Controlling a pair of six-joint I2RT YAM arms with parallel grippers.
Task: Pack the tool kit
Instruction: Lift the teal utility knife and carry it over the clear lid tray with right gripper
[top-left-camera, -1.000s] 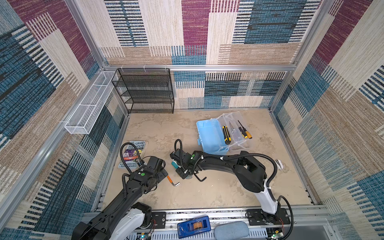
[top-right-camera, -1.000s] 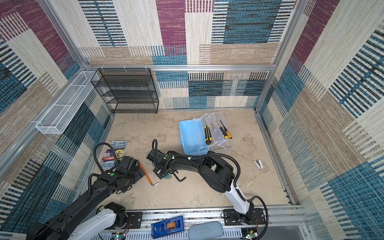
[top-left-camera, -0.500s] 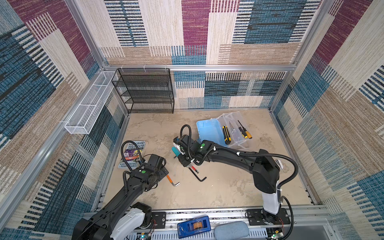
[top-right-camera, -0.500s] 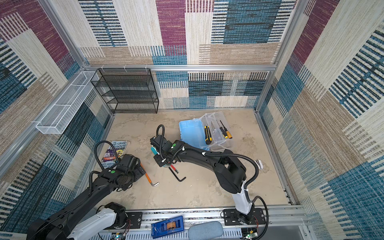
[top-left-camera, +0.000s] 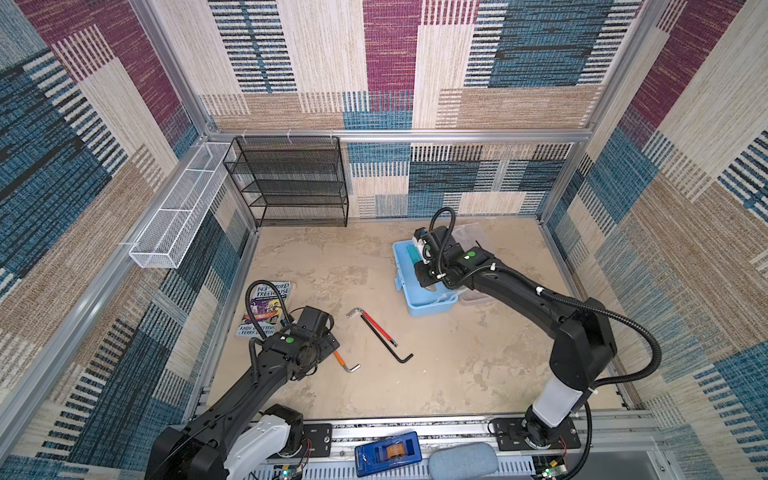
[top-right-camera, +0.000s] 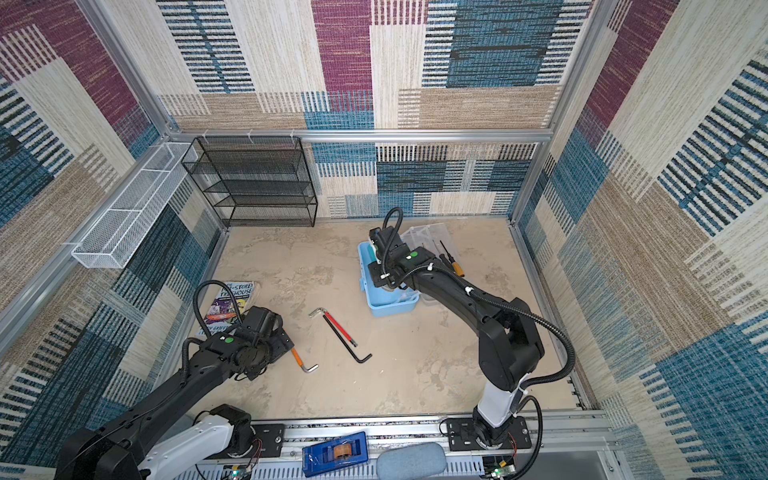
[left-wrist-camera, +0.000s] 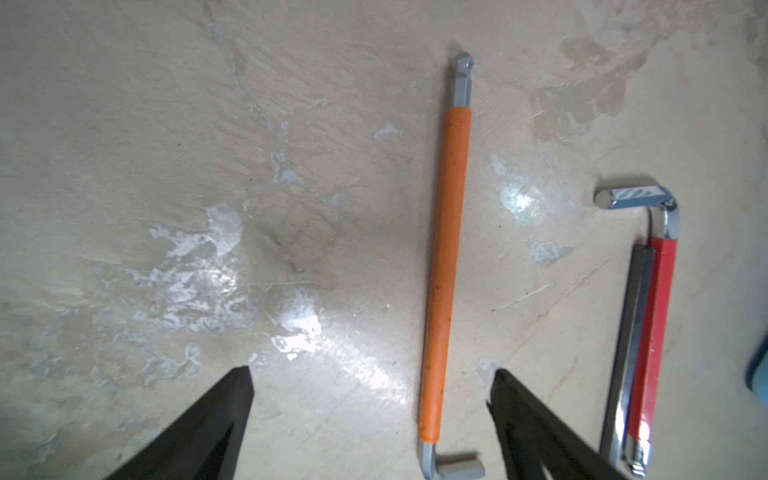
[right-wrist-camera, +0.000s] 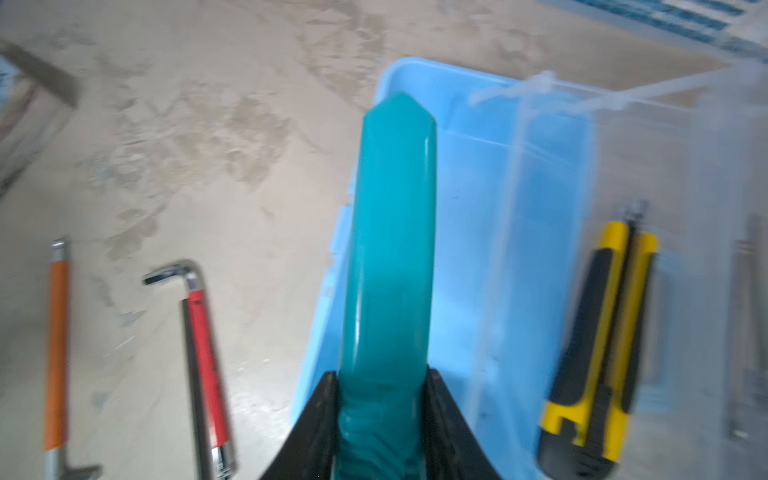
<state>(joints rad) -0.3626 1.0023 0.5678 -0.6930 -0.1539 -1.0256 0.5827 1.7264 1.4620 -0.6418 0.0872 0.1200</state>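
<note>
Beige tabletop (left-wrist-camera: 166, 124): right gripper (right-wrist-camera: 382, 374) clamps teal tool (right-wrist-camera: 390, 228) over case (right-wrist-camera: 465, 174), centre. Left gripper (left-wrist-camera: 370, 374) gapes empty above orange key (left-wrist-camera: 446, 249).

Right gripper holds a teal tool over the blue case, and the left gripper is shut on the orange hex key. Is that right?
No. The left gripper is open: the left wrist view shows its fingers spread, with the orange hex key lying loose on the floor between them. The right gripper does hold the teal tool over the blue case.
</note>
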